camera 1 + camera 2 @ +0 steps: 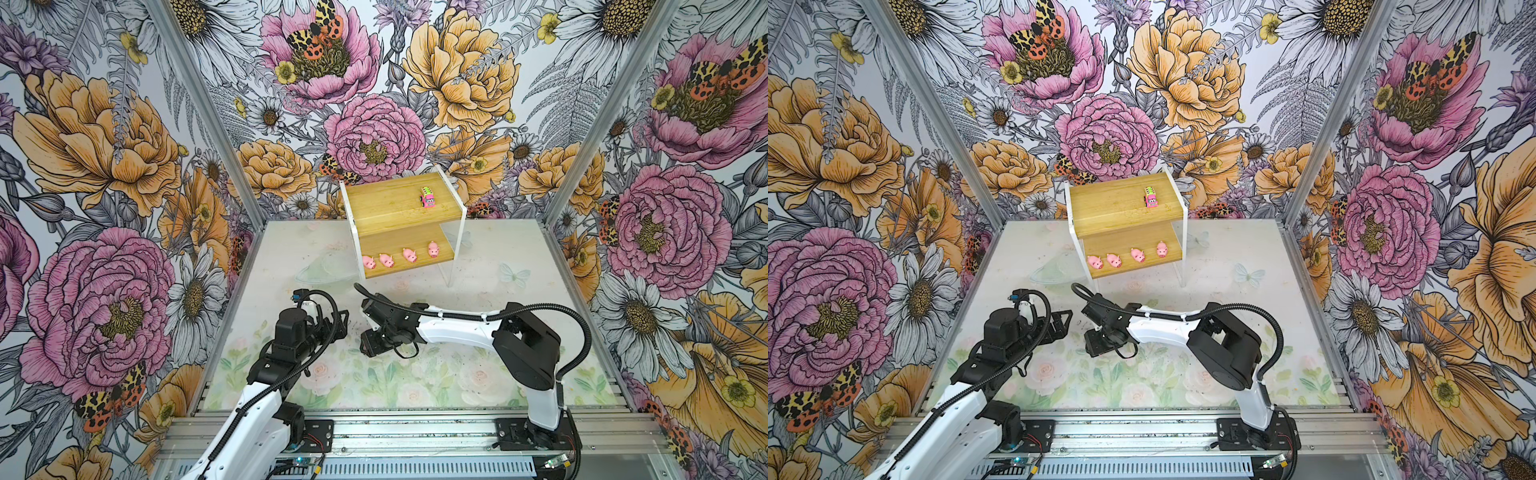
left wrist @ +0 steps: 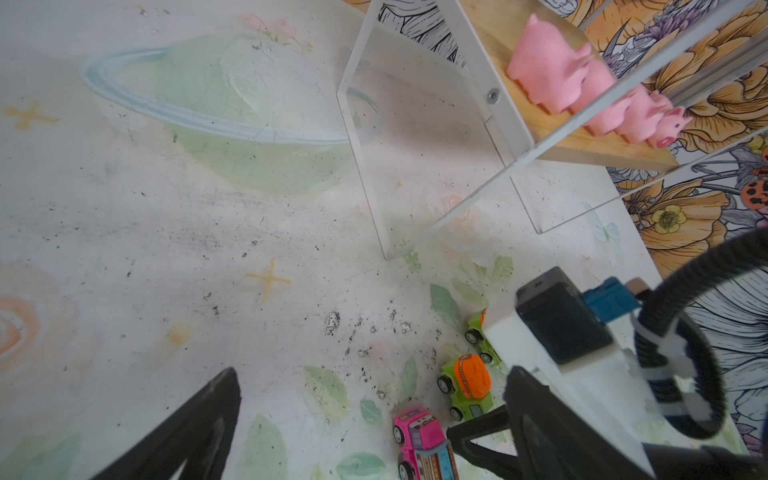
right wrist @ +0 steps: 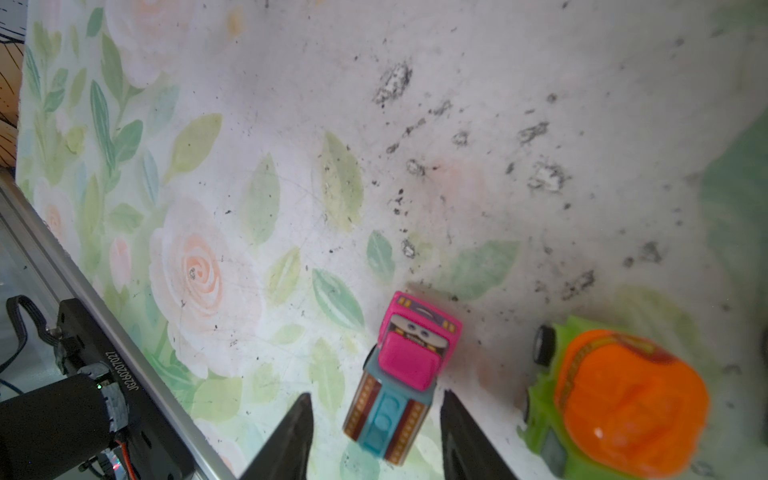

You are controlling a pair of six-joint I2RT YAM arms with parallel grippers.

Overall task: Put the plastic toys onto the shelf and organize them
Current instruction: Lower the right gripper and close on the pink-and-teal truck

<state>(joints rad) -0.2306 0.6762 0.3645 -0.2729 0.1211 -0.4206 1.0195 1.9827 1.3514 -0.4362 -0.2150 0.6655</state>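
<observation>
Closing on the small pink plastic car with the striped blue and brown back (image 3: pixel 405 374) looks to be the step in hand, because the right claw (image 3: pixel 376 397) stands partly open around it, one black fingertip (image 3: pixel 297 432) on each side with a thin gap to the car's flanks, so nothing is held yet. This car sits on its wheels on the pale flower-printed counter (image 3: pixel 291 104), about the middle and a little toward the left edge; just beside it is a green plastic truck with an orange top (image 3: pixel 615 399), and a second such truck (image 2: pixel 478 332) shows close by in the left wrist view. To do it well, I would centre the claw so both fingers meet the flanks together, since the car lies a bit slanted between them and could roll or turn away; the grip should take the body, not the wheels, and stay clear of the near truck. The left claw (image 2: pixel 374 374) is wide and empty. The two-tier bamboo shelf with white and clear side panels (image 1: pixel 382 199) stands at the middle of the far edge; its lower board carries four pink pigs (image 1: pixel 409 254) in a row, its upper board a matching pink car (image 1: pixel 428 197) near the right end, so the free place beside it seems the fitting goal.
</observation>
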